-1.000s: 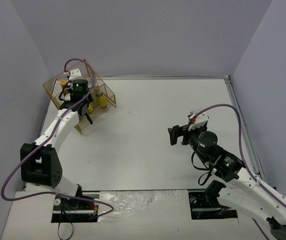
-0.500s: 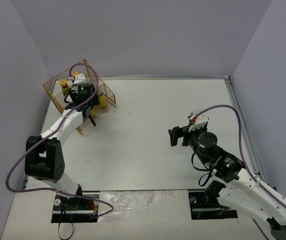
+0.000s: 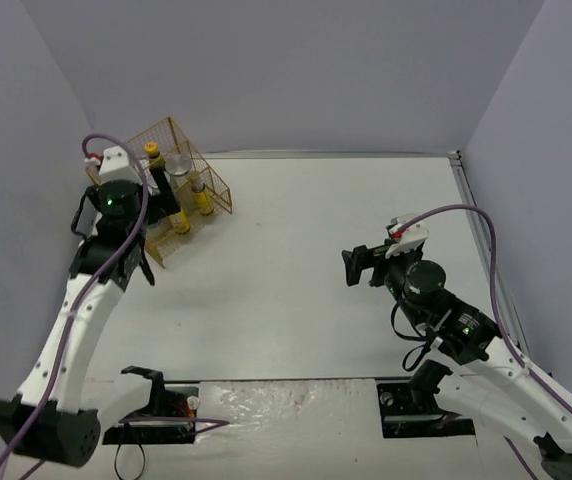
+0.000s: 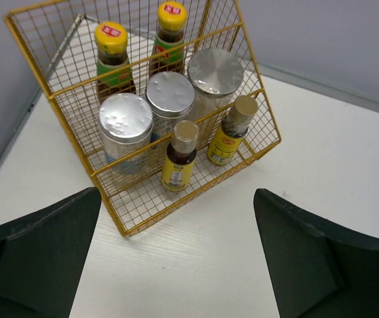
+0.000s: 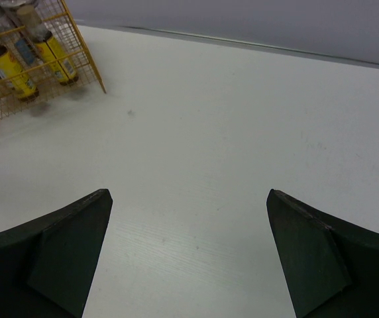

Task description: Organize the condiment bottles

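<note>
Condiment bottles (image 4: 181, 156): all seven stood upright inside the wire basket (image 4: 77, 142), at the far-left corner of the worktop (image 3: 296, 230).
Left wrist view: gave the fullest look (every cap visible).
Basket, back row: two yellow-capped bottles (image 4: 110, 40).
Basket, middle row: three silver-lidded jars (image 4: 169, 95), side by side.
Basket, front row: two tan-capped bottles (image 4: 231, 130) with yellow labels.
Top view: placed the basket in its corner, though the left arm (image 3: 81, 300) covered part of it.
Right wrist view: caught only one corner of the basket, with the yellow-labelled pair.
Left pincer (image 4: 176, 225): fingers apart, gripping nothing, near the basket's front.
Right pincer (image 5: 188, 218): fingers apart, gripping nothing, well apart from the basket.
</note>
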`<state>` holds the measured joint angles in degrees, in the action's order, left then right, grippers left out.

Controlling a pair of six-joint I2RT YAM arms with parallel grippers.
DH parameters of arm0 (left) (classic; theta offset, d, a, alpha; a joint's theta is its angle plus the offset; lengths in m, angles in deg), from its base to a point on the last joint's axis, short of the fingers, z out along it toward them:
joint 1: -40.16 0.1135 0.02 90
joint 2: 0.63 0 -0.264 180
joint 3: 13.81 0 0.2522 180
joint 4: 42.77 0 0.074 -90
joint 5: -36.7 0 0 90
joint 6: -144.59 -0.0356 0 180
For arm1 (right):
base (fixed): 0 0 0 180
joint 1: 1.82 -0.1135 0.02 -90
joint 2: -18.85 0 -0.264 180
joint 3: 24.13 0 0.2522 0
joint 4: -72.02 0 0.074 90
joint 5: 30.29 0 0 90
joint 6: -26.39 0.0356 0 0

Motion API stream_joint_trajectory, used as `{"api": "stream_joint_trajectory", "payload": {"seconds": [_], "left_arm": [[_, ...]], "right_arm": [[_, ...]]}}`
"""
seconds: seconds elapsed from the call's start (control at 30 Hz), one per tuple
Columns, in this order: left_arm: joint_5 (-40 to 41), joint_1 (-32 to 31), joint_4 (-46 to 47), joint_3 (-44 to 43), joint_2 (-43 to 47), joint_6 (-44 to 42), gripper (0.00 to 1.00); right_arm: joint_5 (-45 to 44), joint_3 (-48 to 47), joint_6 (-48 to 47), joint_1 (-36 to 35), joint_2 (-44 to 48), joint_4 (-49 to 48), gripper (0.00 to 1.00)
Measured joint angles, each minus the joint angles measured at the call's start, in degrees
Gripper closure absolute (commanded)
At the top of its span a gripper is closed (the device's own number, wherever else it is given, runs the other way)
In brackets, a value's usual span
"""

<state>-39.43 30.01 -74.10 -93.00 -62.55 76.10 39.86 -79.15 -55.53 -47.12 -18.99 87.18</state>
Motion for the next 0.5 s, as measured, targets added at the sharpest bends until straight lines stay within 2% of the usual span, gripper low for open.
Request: {"api": "stream_joint_trajectory", "payload": {"seconds": [0.27, 0.37, 0.5], "left_arm": [[-2.03, 0.00, -7.60, 11.08, 30.18, -6.19, 0.03], [-2.06, 0.04, -10.63, 15.38, 37.67, -7.33, 0.03], [-2.60, 0.03, -15.43, 20.10, 43.29, -8.90, 0.03]], "right_arm": [[-5.55, -5.60, 0.18, 0.00, 2.17, 3.32, 0.00], [-8.15, -7.02, -1.06, 0.00, 2.91, 3.81, 0.00], [-11.93, -7.08, -2.34, 0.01, 4.26, 4.62, 0.00]]}}
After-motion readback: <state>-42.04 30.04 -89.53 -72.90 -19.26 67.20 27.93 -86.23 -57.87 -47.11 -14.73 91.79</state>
